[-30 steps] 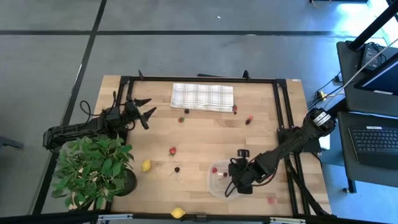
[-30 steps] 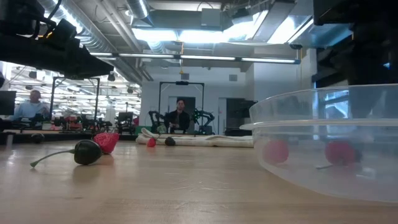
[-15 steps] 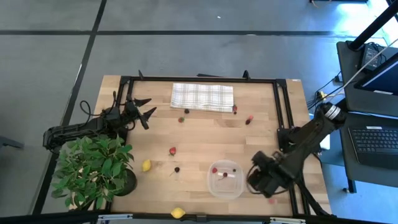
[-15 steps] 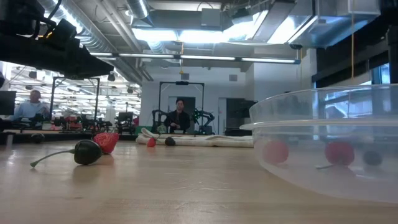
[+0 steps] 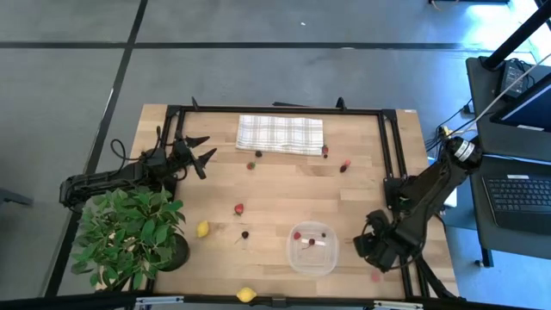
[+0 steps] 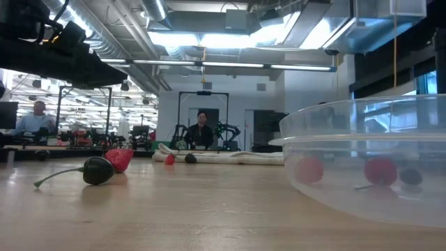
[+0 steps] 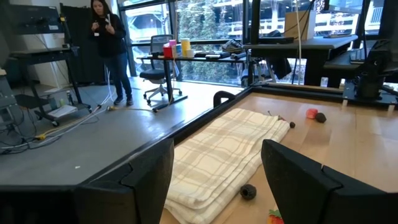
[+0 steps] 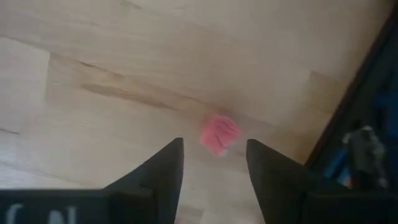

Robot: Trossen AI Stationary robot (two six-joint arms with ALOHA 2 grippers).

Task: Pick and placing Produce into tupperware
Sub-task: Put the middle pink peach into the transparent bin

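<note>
Berries now sit in the tupperware [image 5: 312, 248], one more than a moment ago. The right hand [image 8: 213, 163] has moved away and hangs spread over a pink piece [image 8: 219, 134] on the surface [image 5: 275, 185]. That one likely goes next. The left hand [image 7: 216, 177] waits spread by the cloth [image 7: 222, 154].
</note>
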